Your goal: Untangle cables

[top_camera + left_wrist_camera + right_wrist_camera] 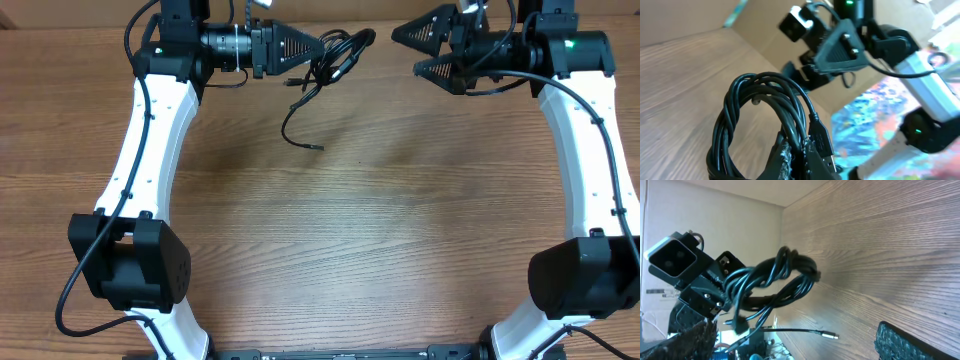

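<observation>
Coiled black cables (340, 52) are being gripped by the left fingers (295, 45) — the right fingers (425, 32) are being held wide.

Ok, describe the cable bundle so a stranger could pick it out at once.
On the wooden table, look to the far edge, where the left gripper points inward. It is shut on a small coil of cables, one plug-tipped tail curling toward the table's middle. Unlike the wires along the white arms, these are loosely bundled.
</observation>
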`<state>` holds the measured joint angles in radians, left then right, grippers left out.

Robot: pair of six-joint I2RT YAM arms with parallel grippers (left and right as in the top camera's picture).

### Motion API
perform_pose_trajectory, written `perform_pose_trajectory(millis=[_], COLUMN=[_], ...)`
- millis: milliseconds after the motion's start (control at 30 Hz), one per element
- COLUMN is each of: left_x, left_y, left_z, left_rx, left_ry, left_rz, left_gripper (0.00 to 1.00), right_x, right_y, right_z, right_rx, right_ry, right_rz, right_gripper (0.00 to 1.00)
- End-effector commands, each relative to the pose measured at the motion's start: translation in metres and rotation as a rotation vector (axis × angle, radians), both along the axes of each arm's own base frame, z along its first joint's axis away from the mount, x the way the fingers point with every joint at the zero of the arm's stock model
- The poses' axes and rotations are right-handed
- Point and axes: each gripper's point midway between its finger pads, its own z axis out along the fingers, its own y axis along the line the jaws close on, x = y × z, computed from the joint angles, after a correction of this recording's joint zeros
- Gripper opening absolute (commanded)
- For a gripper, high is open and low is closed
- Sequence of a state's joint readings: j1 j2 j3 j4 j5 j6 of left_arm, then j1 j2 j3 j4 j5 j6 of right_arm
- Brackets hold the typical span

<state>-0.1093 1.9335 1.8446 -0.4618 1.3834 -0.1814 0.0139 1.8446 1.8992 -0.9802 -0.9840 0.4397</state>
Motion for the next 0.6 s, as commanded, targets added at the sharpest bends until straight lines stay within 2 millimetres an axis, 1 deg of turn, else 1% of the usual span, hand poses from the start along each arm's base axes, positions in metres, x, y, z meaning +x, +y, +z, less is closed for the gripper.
perform_pose_trajectory(millis=[0, 67, 300, 367, 500, 567], left_x=[-0.03, -0.035, -0.035, -0.035, -0.035, -0.035], left_y=[-0.001, 0.0, 0.0, 0.0, 0.0, 0.0], left_z=[0.025, 0.027, 0.027, 0.027, 0.027, 0.027], left_rx=[-0.088, -0.104, -0.102, -0.101, -0.101, -0.101], left_ry=[-0.028, -0.024, 0.027, 0.036, 0.035, 0.034], left_rz=[-0.145, -0.173, -0.17, -0.17, -0.169, -0.169], left_gripper=[0.04, 0.04, 0.04, 0.04, 0.04, 0.04], right_x=[-0.006, -0.006, -0.01, -0.013, -0.022, -0.024], right_y=[0.001, 0.001, 0.001, 0.004, 0.012, 0.013], right_z=[0.023, 0.023, 0.02, 0.023, 0.038, 0.04], right_rx=[-0.015, -0.018, -0.021, 0.001, 0.087, 0.1], right_ry=[-0.109, -0.112, -0.093, -0.094, -0.113, -0.113], right_rz=[0.026, 0.03, 0.035, 0.053, 0.124, 0.135], right_gripper=[1.0, 1.0, 1.0, 1.0, 1.0, 1.0])
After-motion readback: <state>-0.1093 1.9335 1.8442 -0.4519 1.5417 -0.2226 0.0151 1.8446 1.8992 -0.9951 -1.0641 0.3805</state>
